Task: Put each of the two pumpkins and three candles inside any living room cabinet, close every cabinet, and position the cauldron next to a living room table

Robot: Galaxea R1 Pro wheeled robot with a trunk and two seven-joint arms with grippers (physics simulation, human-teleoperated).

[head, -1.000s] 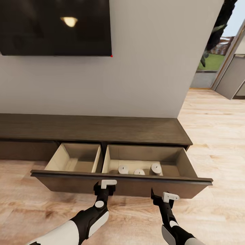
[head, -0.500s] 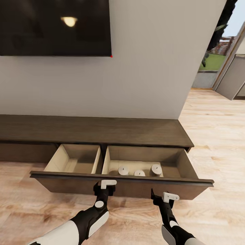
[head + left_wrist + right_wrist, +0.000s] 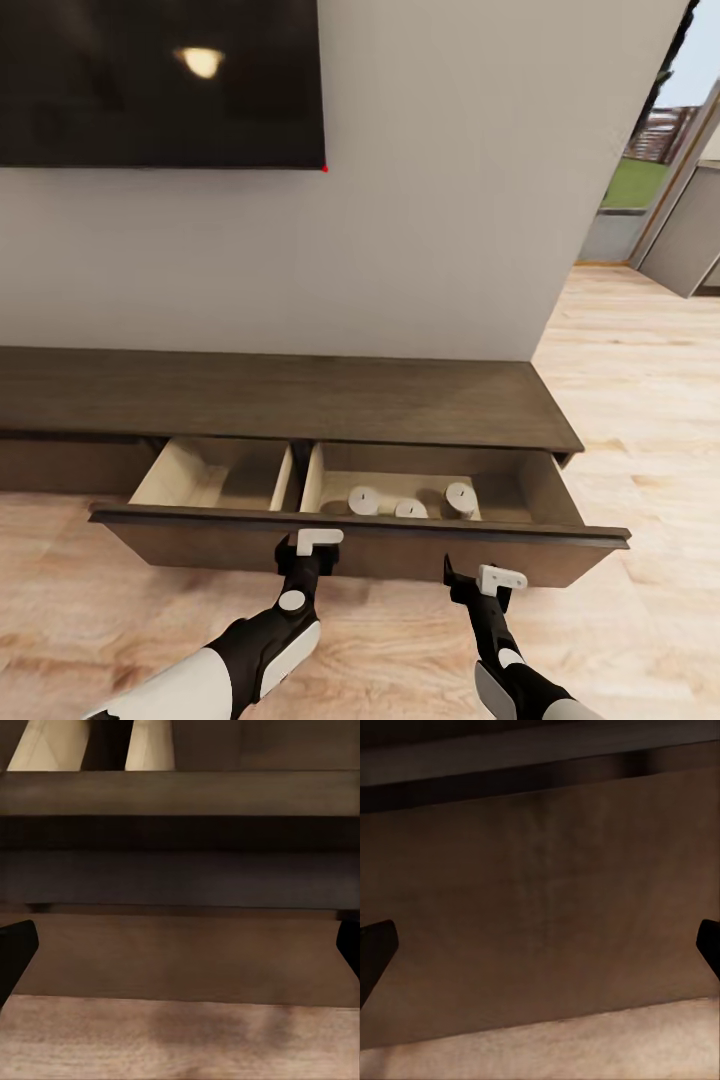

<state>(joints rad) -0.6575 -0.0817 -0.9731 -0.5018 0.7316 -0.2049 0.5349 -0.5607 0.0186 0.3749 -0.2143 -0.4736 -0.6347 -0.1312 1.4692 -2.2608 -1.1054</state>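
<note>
The long dark brown cabinet [image 3: 300, 395] stands under the wall TV with its wide drawer [image 3: 360, 540] partly pulled out. Three cream-white candles [image 3: 363, 499] [image 3: 410, 509] [image 3: 460, 497] stand in the drawer's right tan compartment. The left compartment [image 3: 215, 480] holds nothing I can see. My left gripper [image 3: 315, 545] [image 3: 180, 952] is open against the drawer front. So is my right gripper [image 3: 490, 580] [image 3: 540, 952], further right on the same front. The pumpkins and the cauldron are out of view.
A black TV [image 3: 160, 80] hangs on the pale wall above the cabinet. Light wood plank floor [image 3: 640, 400] spreads to the right toward an opening with a view outdoors [image 3: 630, 180].
The drawer has slid further into the cabinet, so less of its tan inside shows. The view has moved forward with it, and both grippers stay against the drawer front.
</note>
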